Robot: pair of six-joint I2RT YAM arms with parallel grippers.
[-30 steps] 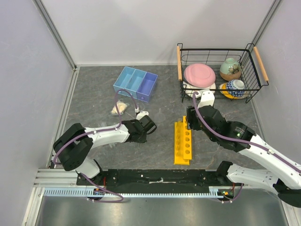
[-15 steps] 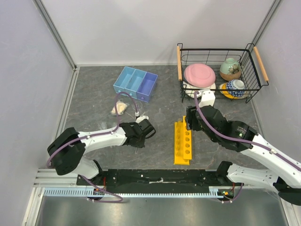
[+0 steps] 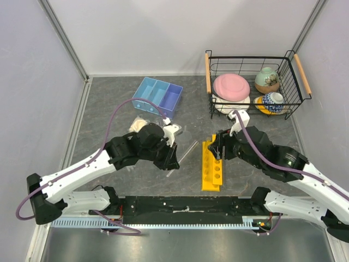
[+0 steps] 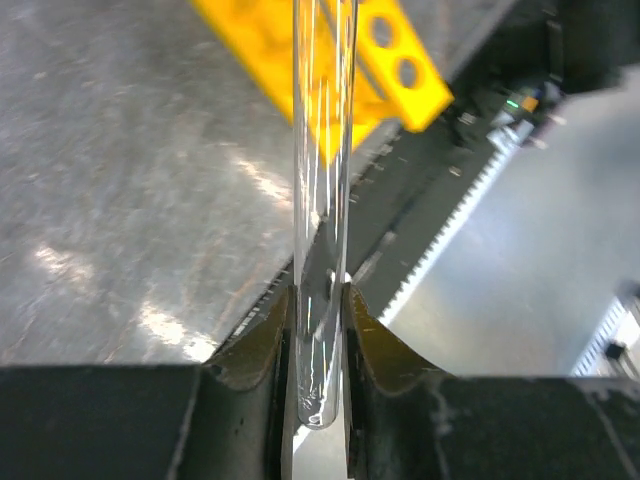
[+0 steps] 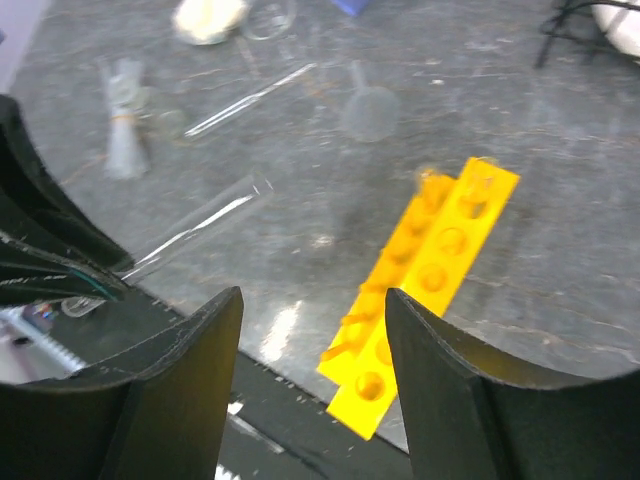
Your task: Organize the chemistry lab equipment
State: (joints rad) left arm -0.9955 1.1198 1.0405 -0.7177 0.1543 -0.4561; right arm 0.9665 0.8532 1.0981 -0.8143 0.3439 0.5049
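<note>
My left gripper is shut on a thin clear test tube near its rounded end. The tube's open end slants toward the yellow rack. In the left wrist view the test tube runs straight up from between the fingertips, with the rack beyond it. My right gripper hovers over the rack's far end, open and holding nothing. Its wrist view has the rack between the wide jaws and the held test tube to the left. Another test tube, a funnel, a beaker and the cream lump lie on the table.
The blue three-compartment tray stands at the back, left of centre. A black wire basket with a pink plate and bowls fills the back right. A small clear bundle stands left of the loose tube. The black base rail runs along the near edge.
My left arm has lifted and swung right, carrying the test tube up off the table toward the rack. The right gripper has shifted slightly nearer over the rack's far end.
</note>
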